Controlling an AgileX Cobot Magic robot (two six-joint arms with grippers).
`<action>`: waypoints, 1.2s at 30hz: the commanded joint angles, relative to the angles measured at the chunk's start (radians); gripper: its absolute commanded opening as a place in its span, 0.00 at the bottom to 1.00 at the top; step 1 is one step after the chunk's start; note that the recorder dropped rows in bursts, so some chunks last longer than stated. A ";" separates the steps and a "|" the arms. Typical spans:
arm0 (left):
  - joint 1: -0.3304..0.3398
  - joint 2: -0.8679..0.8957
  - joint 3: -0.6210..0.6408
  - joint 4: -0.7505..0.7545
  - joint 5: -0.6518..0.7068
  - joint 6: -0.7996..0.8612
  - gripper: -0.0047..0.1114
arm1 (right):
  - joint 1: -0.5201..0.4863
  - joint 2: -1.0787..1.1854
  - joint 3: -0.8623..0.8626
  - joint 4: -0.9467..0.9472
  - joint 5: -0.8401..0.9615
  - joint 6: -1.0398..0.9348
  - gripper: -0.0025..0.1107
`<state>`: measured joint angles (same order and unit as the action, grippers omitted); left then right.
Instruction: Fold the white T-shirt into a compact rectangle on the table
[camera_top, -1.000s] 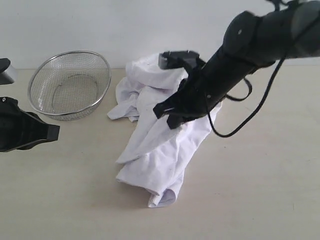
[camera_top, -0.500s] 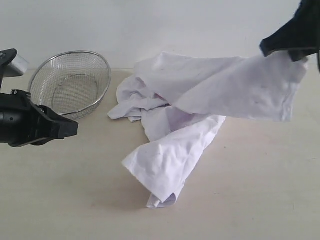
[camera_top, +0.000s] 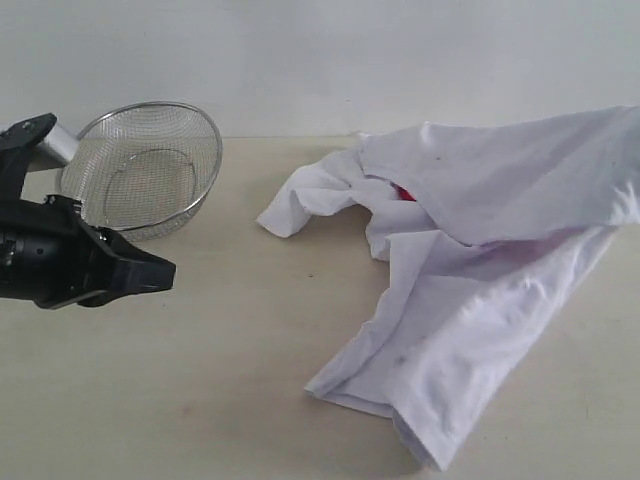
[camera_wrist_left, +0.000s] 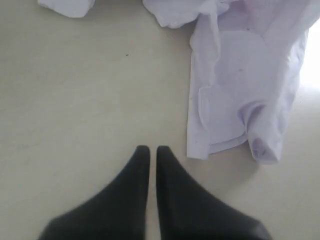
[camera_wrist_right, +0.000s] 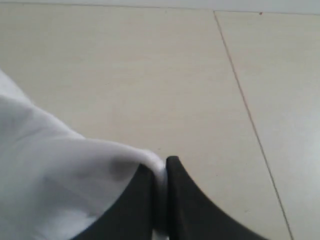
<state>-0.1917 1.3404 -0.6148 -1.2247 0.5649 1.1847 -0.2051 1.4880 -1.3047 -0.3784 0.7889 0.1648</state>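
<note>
The white T-shirt (camera_top: 470, 290) is stretched across the right half of the table (camera_top: 230, 360), its upper part lifted toward the right edge of the exterior view and a bit of red showing in its folds. My right gripper (camera_wrist_right: 160, 162) is shut on a fold of the white T-shirt (camera_wrist_right: 60, 180); it lies outside the exterior view. My left gripper (camera_top: 165, 275) hovers at the left, shut and holding nothing. In the left wrist view the left gripper (camera_wrist_left: 150, 149) is a short way from the shirt's nearest hem (camera_wrist_left: 220, 125).
A round wire-mesh basket (camera_top: 140, 165) stands at the back left, just behind my left arm. A seam in the tabletop (camera_wrist_right: 250, 125) runs past the right gripper. A pale wall rises behind the table.
The right gripper has dragged the shirt to the right and gone out of the exterior view, so the crumpled heap is now stretched out. The left gripper has moved rightward toward the shirt.
</note>
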 joint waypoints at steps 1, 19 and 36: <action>-0.010 0.015 -0.006 -0.029 -0.003 0.038 0.08 | -0.004 -0.010 -0.003 0.254 0.033 -0.197 0.13; -0.245 0.199 -0.075 -0.337 0.052 0.365 0.08 | 0.018 -0.119 -0.030 0.758 0.381 -0.502 0.02; -0.457 0.579 -0.354 -0.335 -0.068 0.492 0.08 | 0.279 -0.051 0.464 0.748 -0.110 -0.465 0.02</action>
<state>-0.6305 1.8783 -0.9363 -1.5509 0.4778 1.6472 0.0536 1.4045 -0.8653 0.3676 0.7310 -0.3131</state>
